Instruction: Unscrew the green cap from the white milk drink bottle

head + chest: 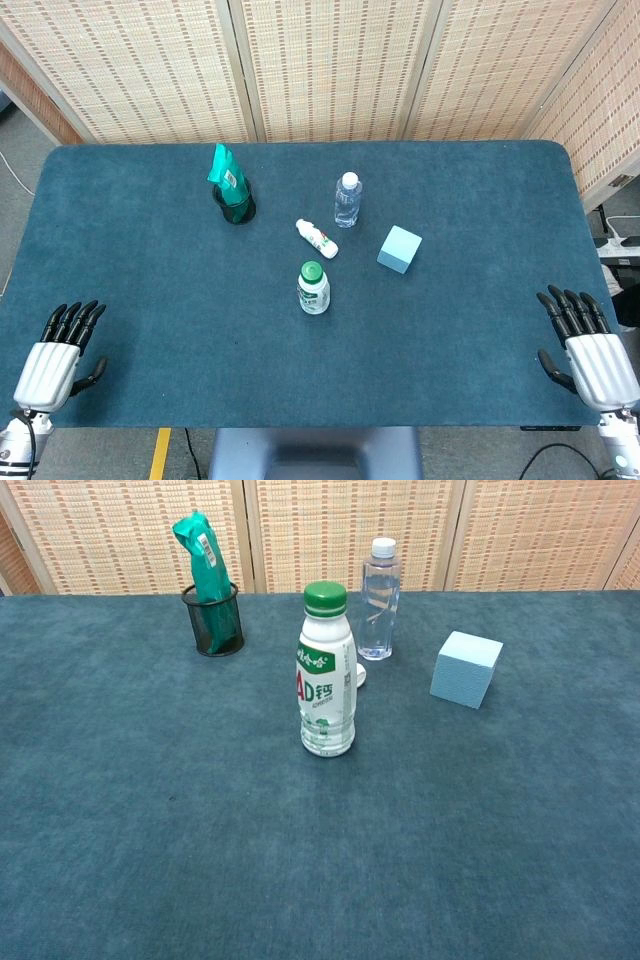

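Note:
The white milk drink bottle [313, 290] [327, 685] stands upright near the middle of the blue table, its green cap [312, 270] [325, 598] screwed on top. My left hand [58, 355] hovers above the front left edge, fingers apart and holding nothing. At the front right edge my right hand [588, 350] hovers the same way, fingers spread and empty. Both hands are far from the bottle and appear only in the head view.
A black mesh cup [235, 205] [214, 620] holding a green packet stands at the back left. A clear water bottle [347, 200] [378, 598] stands behind the milk bottle; a small white bottle [317, 238] lies on its side. A light blue cube [399, 249] [465, 668] sits to the right.

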Tool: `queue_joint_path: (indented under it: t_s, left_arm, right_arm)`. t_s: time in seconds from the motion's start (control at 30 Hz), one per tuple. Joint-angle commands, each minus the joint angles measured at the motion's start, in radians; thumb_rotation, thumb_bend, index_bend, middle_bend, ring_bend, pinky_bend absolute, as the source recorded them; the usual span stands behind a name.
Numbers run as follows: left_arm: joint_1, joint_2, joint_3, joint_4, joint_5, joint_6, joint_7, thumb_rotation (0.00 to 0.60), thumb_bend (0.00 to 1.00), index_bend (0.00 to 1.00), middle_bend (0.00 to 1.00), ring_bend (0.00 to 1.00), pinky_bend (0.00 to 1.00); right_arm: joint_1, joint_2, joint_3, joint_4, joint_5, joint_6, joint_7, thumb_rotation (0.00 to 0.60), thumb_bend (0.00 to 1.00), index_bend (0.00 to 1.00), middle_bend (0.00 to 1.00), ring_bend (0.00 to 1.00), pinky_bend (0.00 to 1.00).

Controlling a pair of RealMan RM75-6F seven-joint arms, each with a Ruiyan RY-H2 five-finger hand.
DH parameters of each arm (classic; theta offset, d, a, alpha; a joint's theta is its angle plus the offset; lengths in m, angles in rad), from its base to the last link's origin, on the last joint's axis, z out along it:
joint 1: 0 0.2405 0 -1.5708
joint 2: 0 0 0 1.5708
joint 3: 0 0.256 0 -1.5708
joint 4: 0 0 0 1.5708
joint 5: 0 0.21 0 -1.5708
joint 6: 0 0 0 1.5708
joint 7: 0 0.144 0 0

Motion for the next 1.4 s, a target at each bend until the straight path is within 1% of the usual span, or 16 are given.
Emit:
queue_joint_path:
  t_s: [0.03,0.13,0.23,0.27,0.37,0.4,0.5,0.57,0.67,0.87,0.97,1.17,1.4]
  left_arm:
    - [0.000,-0.001,0.002,-0.001,0.003,-0.001,-0.001,0.600,0.39,0.00,0.04,0.00,0.01]
    - [-0.009,-0.004,0.011,-0.011,0.015,-0.016,-0.065,0.600,0.39,0.00,0.03,0.00,0.02]
    - [-0.034,-0.027,0.014,-0.016,0.023,-0.050,-0.253,0.600,0.39,0.00,0.00,0.00,0.03]
    - [-0.049,-0.039,0.011,-0.020,0.026,-0.067,-0.353,0.600,0.39,0.00,0.00,0.00,0.03]
    - [-0.099,-0.068,-0.008,-0.033,0.015,-0.129,-0.599,0.600,0.38,0.00,0.00,0.00,0.03]
    - [-0.114,-0.073,-0.018,-0.041,-0.002,-0.156,-0.643,0.600,0.36,0.00,0.00,0.00,0.05]
    - [-0.165,-0.093,-0.056,-0.081,-0.054,-0.240,-0.718,0.600,0.33,0.00,0.00,0.00,0.09]
    - [-0.200,-0.114,-0.081,-0.106,-0.085,-0.291,-0.768,0.600,0.32,0.00,0.00,0.00,0.08]
    - [-0.249,-0.167,-0.109,-0.103,-0.116,-0.357,-0.787,0.600,0.32,0.00,0.00,0.00,0.05]
    - [-0.331,-0.303,-0.160,-0.055,-0.172,-0.443,-0.774,0.600,0.31,0.00,0.00,0.00,0.02]
    - [-0.364,-0.361,-0.187,-0.019,-0.188,-0.454,-0.754,0.600,0.31,0.00,0.00,0.00,0.01]
    - [-0.428,-0.466,-0.223,0.051,-0.201,-0.472,-0.707,0.600,0.31,0.00,0.00,0.00,0.00]
    - [-0.518,-0.568,-0.268,0.152,-0.224,-0.528,-0.679,0.600,0.31,0.00,0.00,0.00,0.00]
  right_arm:
    - [0.001,-0.002,0.000,0.001,0.000,-0.002,-0.001,0.600,0.30,0.00,0.00,0.00,0.00]
    - [0.002,-0.004,0.001,0.002,0.000,-0.004,0.000,0.600,0.30,0.00,0.00,0.00,0.00]
    - [0.003,-0.005,-0.001,0.000,-0.003,-0.008,0.004,0.600,0.30,0.00,0.00,0.00,0.00]
    - [0.004,-0.005,-0.002,0.000,-0.006,-0.008,0.006,0.600,0.30,0.00,0.00,0.00,0.00]
    - [0.004,-0.003,-0.002,0.002,-0.011,-0.007,0.011,0.600,0.30,0.00,0.00,0.00,0.00]
    - [0.004,-0.002,-0.002,0.002,-0.011,-0.006,0.015,0.600,0.30,0.00,0.00,0.00,0.00]
    - [0.002,0.004,-0.001,0.001,-0.012,0.001,0.032,0.600,0.30,0.00,0.00,0.00,0.00]
    - [0.000,0.007,0.000,0.001,-0.016,0.010,0.046,0.600,0.30,0.00,0.00,0.00,0.00]
    - [-0.004,0.011,0.000,0.000,-0.023,0.019,0.056,0.600,0.30,0.00,0.00,0.00,0.00]
    - [-0.003,0.017,0.000,0.001,-0.020,0.015,0.070,0.600,0.30,0.00,0.00,0.00,0.00]
    - [-0.002,0.023,0.000,0.000,-0.016,0.009,0.083,0.600,0.30,0.00,0.00,0.00,0.00]
    - [0.004,0.034,-0.002,-0.001,-0.009,-0.009,0.110,0.600,0.30,0.00,0.00,0.00,0.00]
    - [0.005,0.045,-0.002,-0.003,-0.003,-0.015,0.130,0.600,0.30,0.00,0.00,0.00,0.00]
